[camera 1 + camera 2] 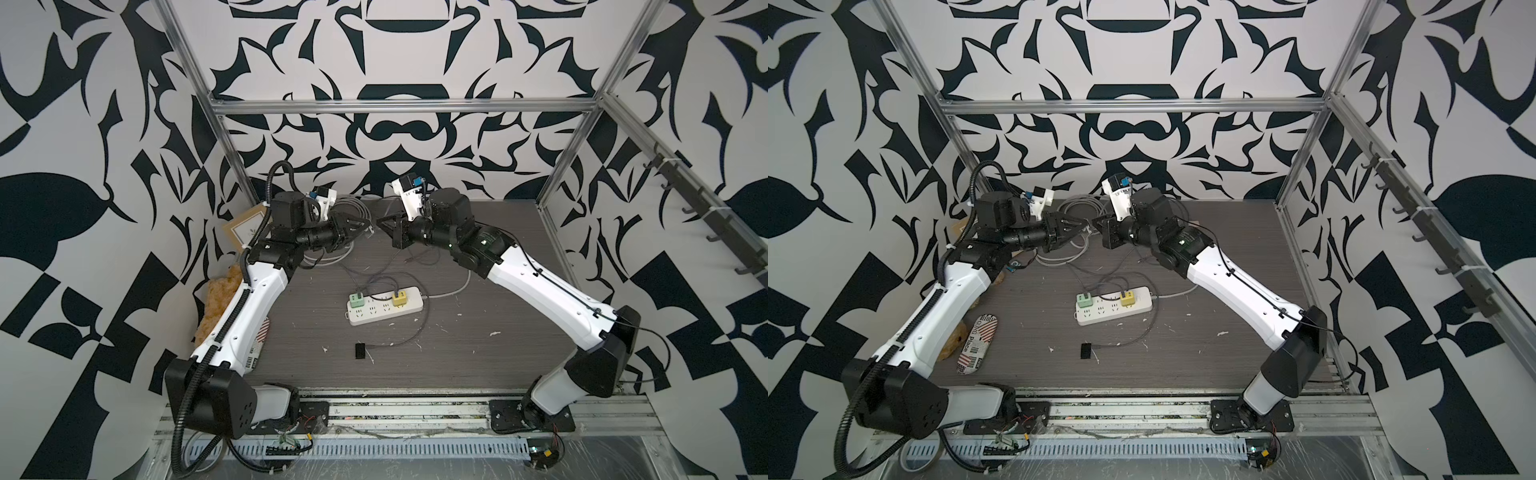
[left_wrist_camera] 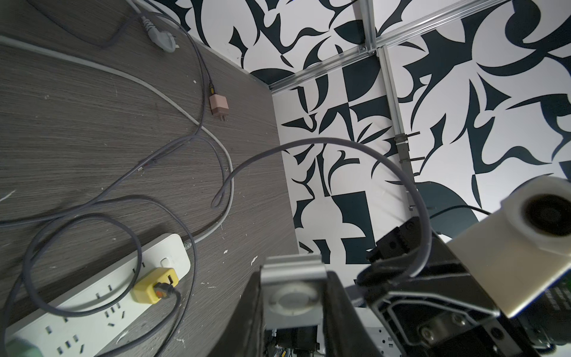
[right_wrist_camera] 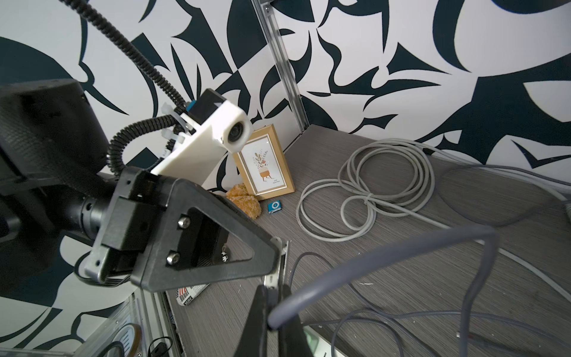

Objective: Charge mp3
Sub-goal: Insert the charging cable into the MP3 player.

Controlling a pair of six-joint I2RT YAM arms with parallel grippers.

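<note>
Left gripper [image 2: 293, 276] pinches a silver mp3 [image 2: 290, 299] by its sides, in the air at far centre. A blue mp3 [image 3: 276, 206] lies far left by the frame [image 3: 264, 160]. Right gripper [image 3: 273, 295] is pressed on the cable [image 3: 370, 247]. The mp3 is probably light, stiff and slippery, so hold its side edges.

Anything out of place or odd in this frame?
Yes. The blue mp3 lies by the picture frame, yet the left gripper clamps a silver player while the right gripper holds a grey cable near it.

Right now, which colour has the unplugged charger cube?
Pink; the charger cube shows best in the left wrist view.
</note>
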